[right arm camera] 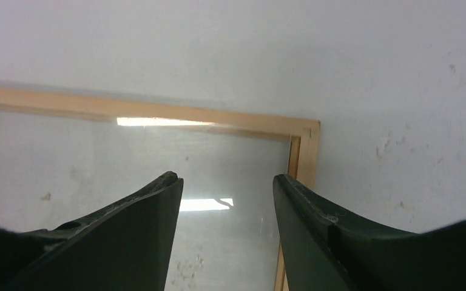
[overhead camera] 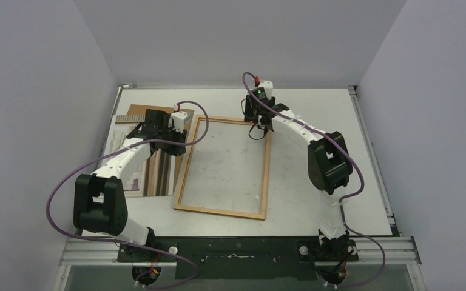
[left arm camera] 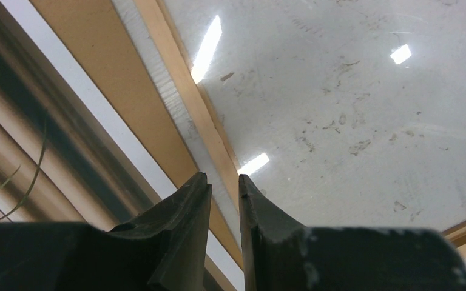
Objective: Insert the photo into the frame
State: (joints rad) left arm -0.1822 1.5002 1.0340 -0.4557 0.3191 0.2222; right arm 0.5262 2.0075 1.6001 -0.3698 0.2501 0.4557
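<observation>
The frame [overhead camera: 224, 167] is lying flat in the middle of the counter [overhead camera: 315, 106] with its pane bare, while the photo [overhead camera: 138, 171] is sitting picture-side up toward the left edge, on a brown backing sheet [overhead camera: 141, 111], so the loading is not yet begun. The left claw [overhead camera: 179, 134] is hovering nearly closed and empty over the frame's left rail. The right claw [overhead camera: 261, 128] is hanging open and empty above the frame's far right corner.

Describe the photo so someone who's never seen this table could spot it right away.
On the table's left side, beside the wooden frame, flat sheets lie stacked under the left arm. The photo is the striped beige and brown print lying on the plain brown backing board.
</observation>
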